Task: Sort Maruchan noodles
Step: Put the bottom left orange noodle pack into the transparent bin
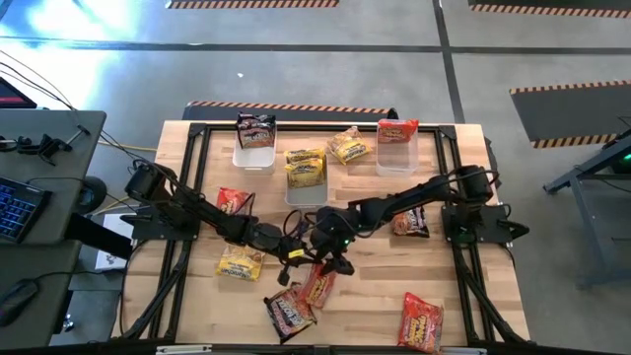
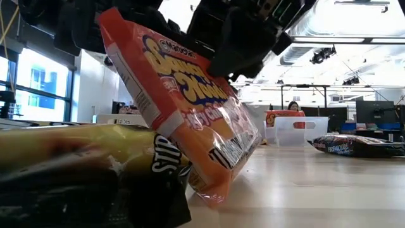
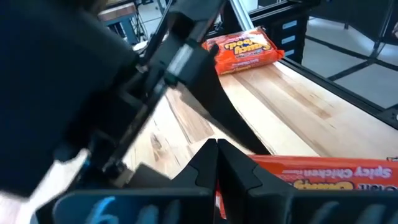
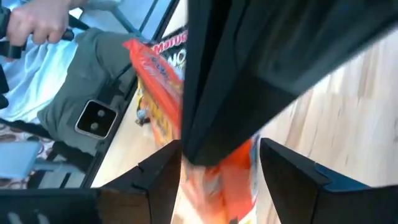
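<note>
While the right hand [image 1: 333, 264] hangs over the middle of the bench [image 1: 473, 286], its fingers stand spread on either side of a red-orange noodle packet [image 2: 190, 120], which leans tilted with its lower edge on the wood; whether the pads press it cannot be told. Beside it, the left hand [image 1: 292, 254] has its fingers pressed together, seemingly pinching the upper edge of that same packet. Only the low view shows the packet behind a yellow one [image 2: 82, 149]. From above, three clear bins [image 1: 305, 187] sit at the far edge: a dark packet [image 1: 255, 129] in the left one, yellow packets [image 1: 305, 166] in the middle, a red one [image 1: 397, 129] in the right. Other packets lie scattered.
</note>
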